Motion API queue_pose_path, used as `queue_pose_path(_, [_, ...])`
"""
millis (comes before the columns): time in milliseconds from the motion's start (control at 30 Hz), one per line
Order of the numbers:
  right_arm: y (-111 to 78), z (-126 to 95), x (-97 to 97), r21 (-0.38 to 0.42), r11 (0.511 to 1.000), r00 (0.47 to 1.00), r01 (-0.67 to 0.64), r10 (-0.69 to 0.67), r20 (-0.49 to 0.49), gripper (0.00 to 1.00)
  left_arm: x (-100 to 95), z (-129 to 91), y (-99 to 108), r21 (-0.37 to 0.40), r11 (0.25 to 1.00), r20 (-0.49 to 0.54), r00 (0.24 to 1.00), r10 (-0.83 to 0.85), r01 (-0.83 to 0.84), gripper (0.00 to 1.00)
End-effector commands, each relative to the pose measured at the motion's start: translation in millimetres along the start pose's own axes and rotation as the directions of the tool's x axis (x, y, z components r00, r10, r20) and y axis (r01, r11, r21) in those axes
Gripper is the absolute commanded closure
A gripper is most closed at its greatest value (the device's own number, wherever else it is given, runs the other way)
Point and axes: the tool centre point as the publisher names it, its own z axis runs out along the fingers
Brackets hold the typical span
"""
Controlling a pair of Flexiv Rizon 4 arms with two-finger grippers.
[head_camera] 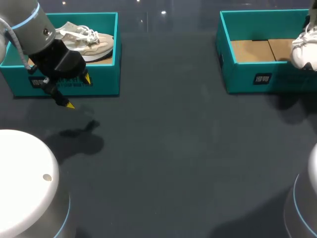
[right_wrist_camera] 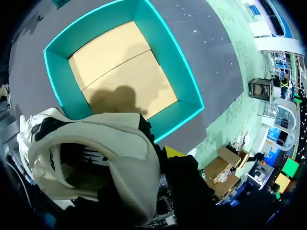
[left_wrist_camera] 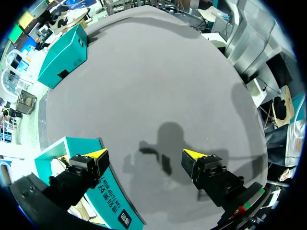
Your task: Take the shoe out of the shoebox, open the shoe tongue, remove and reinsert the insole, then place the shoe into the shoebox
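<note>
Left shoebox: teal card, rectangular, open-topped, at the table's far left. It held one beige shoe lying on its side, with white laces and a pale, thick sole.
Right shoebox: teal card, same make, open-topped, at the table's far right. Its floor was plain brown card in two flaps and bare in the right wrist view.
White shoe: at the right shoebox's right end, lifted above the floor. It had a soft white upper with dark patches, and its opening faced the wrist camera.
Right gripper: pinched on the white shoe at the heel collar. One yellow tip lay against the collar's outer side, and the other was hidden by the shoe.
Left gripper: fingers spread wide with nothing between them, hanging over the front wall of the left shoebox. One tip was above the box's edge, the other above the table.
Table: dark grey, matte and flat, with the left gripper's shadow on it.
</note>
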Motion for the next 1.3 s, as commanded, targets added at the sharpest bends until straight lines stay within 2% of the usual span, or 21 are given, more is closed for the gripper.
queue_pose_path(33, [6.1, -5.7, -6.0, 0.202, 0.906, 0.899, -0.373, 0.407, -0.164, 1.00, 0.2, 0.3, -0.2, -0.003, 1.000, 0.000, 1.000, 0.000, 0.000, 0.00])
queue_pose_path(333, [6.1, -5.7, -6.0, 0.202, 0.906, 0.899, -0.373, 0.407, -0.164, 1.00, 0.2, 0.3, -0.2, -0.003, 1.000, 0.000, 1.000, 0.000, 0.000, 0.00])
queue_pose_path(400, [-2.0, -3.5, -11.1, 0.161, 0.870, 0.849, -0.465, 0.490, -0.197, 1.00, 0.2, 0.3, -0.2, -0.003, 1.000, 0.000, 1.000, 0.000, 0.000, 0.00])
queue_pose_path(467, [-13.5, -1.8, -12.4, 0.114, 0.808, 0.784, -0.577, 0.588, -0.198, 1.00, 0.2, 0.3, -0.2, -0.003, 1.000, 0.000, 1.000, 0.000, 0.000, 0.00])
queue_pose_path(567, [-27.6, 0.1, -8.1, 0.031, 0.743, 0.724, -0.668, 0.659, -0.202, 1.00, 0.2, 0.3, -0.2, -0.003, 1.000, 0.000, 1.000, 0.000, 0.000, 0.00])
queue_pose_path(700, [-36.1, 2.7, -0.8, 0.031, 0.670, 0.658, -0.742, 0.736, -0.162, 1.00, 0.2, 0.3, -0.2, -0.003, 1.000, 0.000, 1.000, 0.000, 0.000, 0.00])
queue_pose_path(1200, [-36.5, 4.3, 1.9, 0.037, 0.659, 0.647, -0.751, 0.746, -0.155, 1.00, 0.2, 0.3, -0.2, -0.003, 1.000, 0.000, 1.000, 0.000, 0.000, 0.00])
queue_pose_path(1233, [-35.5, 4.0, 2.5, 0.027, 0.644, 0.638, -0.765, 0.762, -0.116, 1.00, 0.2, 0.3, -0.2, -0.003, 1.000, 0.000, 1.000, 0.000, 0.000, 0.00])
queue_pose_path(1300, [-35.4, 9.1, 5.9, -0.021, 0.631, 0.628, -0.776, 0.767, -0.132, 1.00, 0.2, 0.3, -0.2, -0.003, 1.000, 0.000, 1.000, 0.000, 0.000, 0.00])
